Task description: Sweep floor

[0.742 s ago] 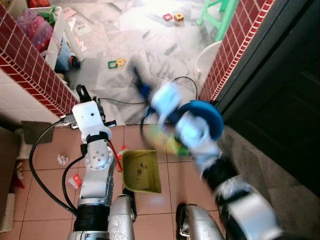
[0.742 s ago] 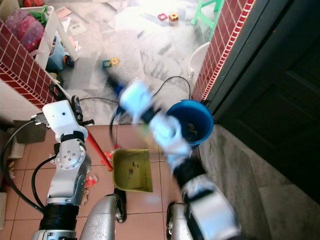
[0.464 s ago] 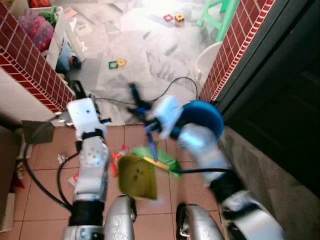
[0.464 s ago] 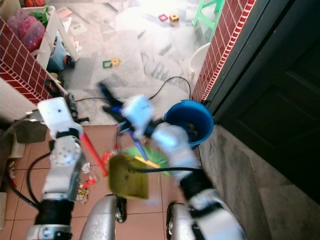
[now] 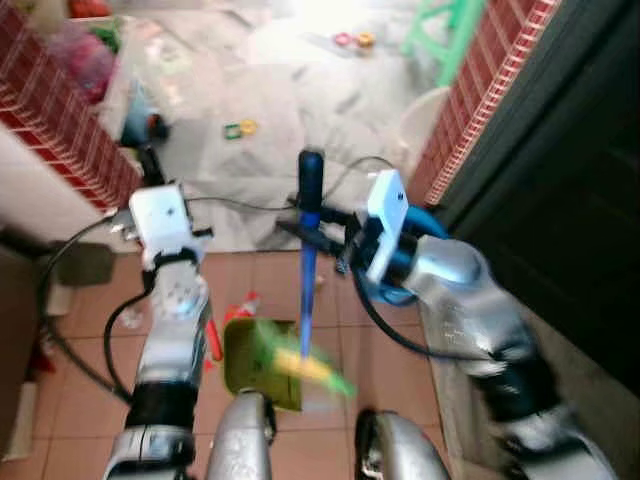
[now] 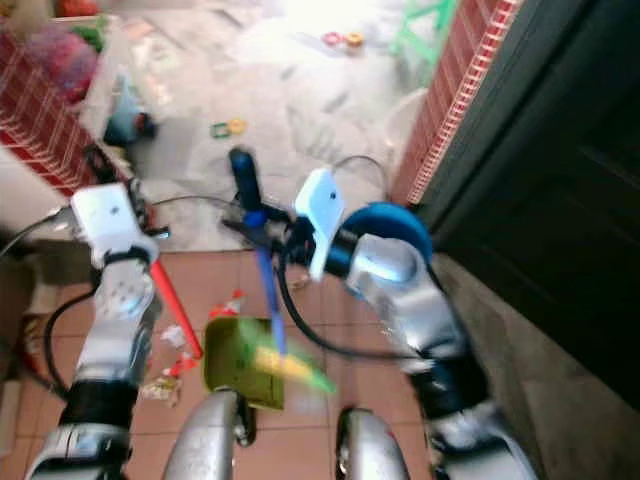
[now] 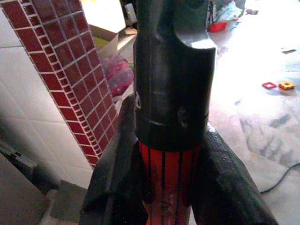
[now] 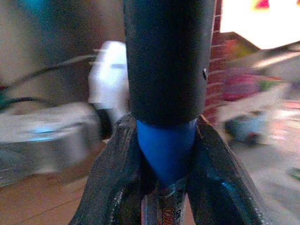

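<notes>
Right gripper [image 8: 161, 187] pinches the broom [image 5: 308, 262]; left gripper [image 7: 164, 187] pinches the dustpan [image 5: 255, 358] handle; stroke short toward six o'clock (bristles blurred), pan steady.

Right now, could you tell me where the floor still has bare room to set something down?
Bare tile lies left of the left arm, beside the red brick wall. The grey floor beyond is open between the yellow toy and the black cable. It is crowded around the dustpan, the wrappers and the blue bucket.
</notes>
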{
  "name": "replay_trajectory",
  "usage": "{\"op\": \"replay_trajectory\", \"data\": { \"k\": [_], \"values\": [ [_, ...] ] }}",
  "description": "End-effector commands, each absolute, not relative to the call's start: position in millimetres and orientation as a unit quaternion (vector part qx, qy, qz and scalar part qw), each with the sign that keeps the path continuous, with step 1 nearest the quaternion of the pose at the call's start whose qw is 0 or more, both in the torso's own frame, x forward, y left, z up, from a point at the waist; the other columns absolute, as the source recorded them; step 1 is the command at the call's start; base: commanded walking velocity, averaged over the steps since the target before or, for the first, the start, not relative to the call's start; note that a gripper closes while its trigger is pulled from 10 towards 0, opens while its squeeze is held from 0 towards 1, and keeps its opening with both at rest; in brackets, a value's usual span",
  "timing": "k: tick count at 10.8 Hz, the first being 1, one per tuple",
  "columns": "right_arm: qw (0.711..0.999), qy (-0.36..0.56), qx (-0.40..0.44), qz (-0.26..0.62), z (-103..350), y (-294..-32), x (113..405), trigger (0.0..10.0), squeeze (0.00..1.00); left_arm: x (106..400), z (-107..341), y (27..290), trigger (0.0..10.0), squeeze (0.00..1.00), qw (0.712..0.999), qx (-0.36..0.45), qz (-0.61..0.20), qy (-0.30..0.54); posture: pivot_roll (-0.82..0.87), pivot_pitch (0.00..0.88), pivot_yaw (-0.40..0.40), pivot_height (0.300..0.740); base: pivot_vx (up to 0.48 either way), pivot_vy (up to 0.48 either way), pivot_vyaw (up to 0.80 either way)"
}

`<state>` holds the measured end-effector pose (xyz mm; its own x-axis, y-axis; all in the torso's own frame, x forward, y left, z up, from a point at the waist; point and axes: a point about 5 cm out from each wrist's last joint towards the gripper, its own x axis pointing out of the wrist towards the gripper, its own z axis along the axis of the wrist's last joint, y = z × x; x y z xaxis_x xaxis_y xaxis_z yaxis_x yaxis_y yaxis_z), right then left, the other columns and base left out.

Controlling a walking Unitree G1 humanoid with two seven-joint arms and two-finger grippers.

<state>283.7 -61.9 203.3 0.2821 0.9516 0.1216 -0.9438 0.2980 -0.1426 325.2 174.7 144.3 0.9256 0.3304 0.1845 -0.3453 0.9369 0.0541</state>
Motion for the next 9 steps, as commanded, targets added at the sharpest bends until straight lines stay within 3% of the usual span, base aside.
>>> {"op": "replay_trajectory", "data": {
  "k": [1, 2, 3, 6, 9],
  "values": [
    [0.767, -0.097, -0.010, 0.634, 215.4, -59.7, 274.3, 10.0, 0.00, 327.9, 145.6, 186.5, 10.0, 0.00, 0.976, 0.066, 0.185, -0.092, -0.01, 0.160, 0.086, 0.740, 0.000, 0.000, 0.00],
    [0.765, -0.101, -0.012, 0.636, 224.8, -66.9, 276.7, 10.0, 0.00, 332.1, 147.1, 186.7, 10.0, 0.00, 0.976, 0.066, 0.184, -0.094, -0.02, 0.137, 0.089, 0.740, 0.000, 0.000, 0.00],
    [0.786, -0.125, -0.032, 0.604, 238.1, -80.8, 290.0, 10.0, 0.00, 336.3, 149.7, 187.5, 10.0, 0.00, 0.976, 0.067, 0.184, -0.100, -0.03, 0.118, 0.088, 0.740, 0.000, 0.000, 0.00],
    [0.875, -0.246, -0.062, 0.412, 284.6, -120.2, 337.5, 10.0, 0.00, 345.5, 152.6, 184.6, 10.0, 0.00, 0.975, 0.065, 0.181, -0.109, -0.04, 0.071, 0.088, 0.740, 0.000, 0.000, 0.00],
    [0.891, -0.276, -0.099, 0.346, 270.9, -108.5, 345.1, 10.0, 0.00, 348.8, 152.0, 181.5, 10.0, 0.00, 0.976, 0.063, 0.176, -0.113, -0.04, 0.058, 0.085, 0.740, 0.000, 0.000, 0.00]
  ]
}}
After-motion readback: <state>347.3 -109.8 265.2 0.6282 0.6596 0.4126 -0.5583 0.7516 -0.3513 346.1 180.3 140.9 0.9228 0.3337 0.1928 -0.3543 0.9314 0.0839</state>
